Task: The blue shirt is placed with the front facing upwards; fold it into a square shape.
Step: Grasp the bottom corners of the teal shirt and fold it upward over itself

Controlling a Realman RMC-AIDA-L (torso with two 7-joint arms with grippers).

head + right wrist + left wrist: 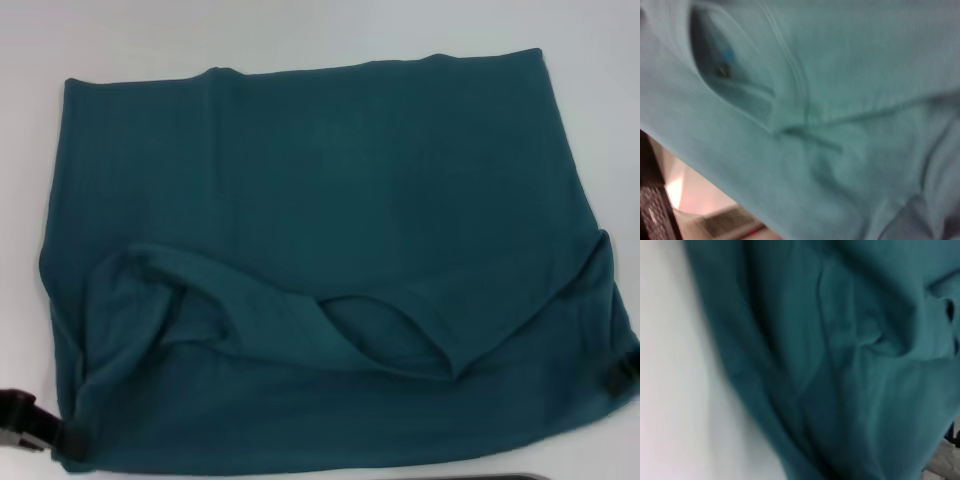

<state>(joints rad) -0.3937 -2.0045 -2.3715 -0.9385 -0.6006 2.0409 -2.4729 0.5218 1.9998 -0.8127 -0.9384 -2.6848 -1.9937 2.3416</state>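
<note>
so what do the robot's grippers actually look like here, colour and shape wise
Only small parts show in the head view. The left gripper is black and blocky with hard, angular edges, at the blue shirt's near left corner. The right gripper is a small black piece at the right edge. No cables or markings are visible.

The blue shirt [330, 180] is dark teal cotton, its far part lying flat on the white table [300, 35] and its near edge held up by both grippers, in a broad, roughly rectangular shape with its plain side up and no lettering showing. Its near part is doubled over onto itself, so the round neckline [385, 335] and a rumpled sleeve [150, 300] lie between the two grippers. The left gripper [25, 420] sits at the shirt's near-left corner, the right gripper [622, 372] at its near-right edge, and the rest of the cloth stretches away from both.
</note>
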